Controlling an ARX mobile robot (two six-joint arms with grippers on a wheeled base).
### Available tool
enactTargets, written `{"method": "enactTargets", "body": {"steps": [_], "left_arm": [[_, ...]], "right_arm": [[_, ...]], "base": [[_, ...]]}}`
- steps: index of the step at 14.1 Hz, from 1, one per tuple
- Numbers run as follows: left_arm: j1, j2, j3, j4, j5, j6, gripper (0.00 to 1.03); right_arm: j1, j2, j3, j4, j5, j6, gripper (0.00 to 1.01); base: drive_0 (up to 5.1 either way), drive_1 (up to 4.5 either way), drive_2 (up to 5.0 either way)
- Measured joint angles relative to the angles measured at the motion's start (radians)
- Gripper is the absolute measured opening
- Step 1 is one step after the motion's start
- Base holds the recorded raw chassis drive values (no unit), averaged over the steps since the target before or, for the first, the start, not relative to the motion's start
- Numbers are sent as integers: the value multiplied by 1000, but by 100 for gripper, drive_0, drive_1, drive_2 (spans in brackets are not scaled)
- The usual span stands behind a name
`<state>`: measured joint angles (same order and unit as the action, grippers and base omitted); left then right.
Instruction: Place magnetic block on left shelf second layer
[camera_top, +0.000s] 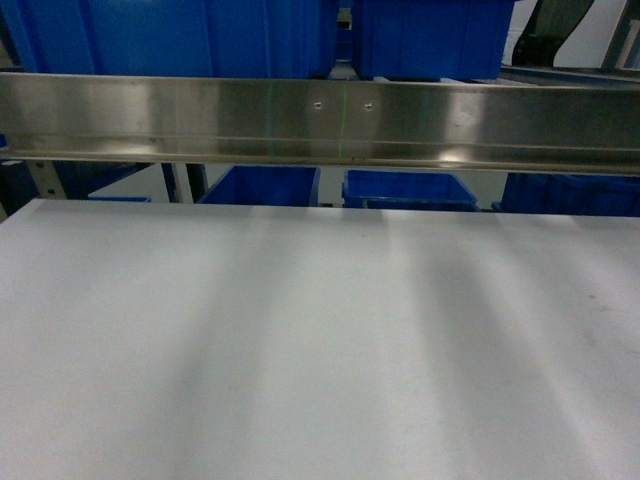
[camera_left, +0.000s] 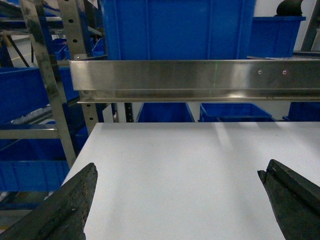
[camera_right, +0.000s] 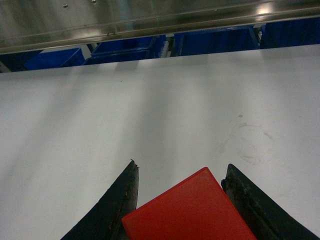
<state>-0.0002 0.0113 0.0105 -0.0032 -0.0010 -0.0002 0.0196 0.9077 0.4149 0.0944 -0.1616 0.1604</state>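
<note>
Progress: the magnetic block (camera_right: 192, 210) is clamped between the 2 dark fingers of the right end effector (camera_right: 181, 200), so the pick-up appears complete. Transport and release are outstanding. The block hangs above the white worktop (camera_right: 165, 110), with the steel rail (camera_right: 125, 20) and the bins well ahead of the end effector.

The left end effector (camera_left: 177, 192) is spread wide with nothing between its fingers, hovering over the worktop's near left corner. Ahead of it and higher, behind the rail, stands the large blue bin (camera_left: 175, 30); the left shelf, with the second layer target, is beyond the worktop's left edge. Neither arm shows in the head view.

Materials:
- Block: red, smooth, flat-faced, sharp-cornered; only its top face is visible.
- Fingers: black, matte, tapered, rough at the edges.
- Worktop: white, matte, lightly scuffed right of the block.
- Rail: brushed steel, reflective, with 2 rivets.
- Bins: blue plastic, smooth-walled, rectangular.
</note>
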Motion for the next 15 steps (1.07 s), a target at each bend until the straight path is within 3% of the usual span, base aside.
{"method": "enactTargets", "body": {"steps": [15], "left_arm": [[0,0,0,-1,1,0,98]], "right_arm": [[-1,1,-1,-5,3,0,45]], "base": [[-502,243,243]]}}
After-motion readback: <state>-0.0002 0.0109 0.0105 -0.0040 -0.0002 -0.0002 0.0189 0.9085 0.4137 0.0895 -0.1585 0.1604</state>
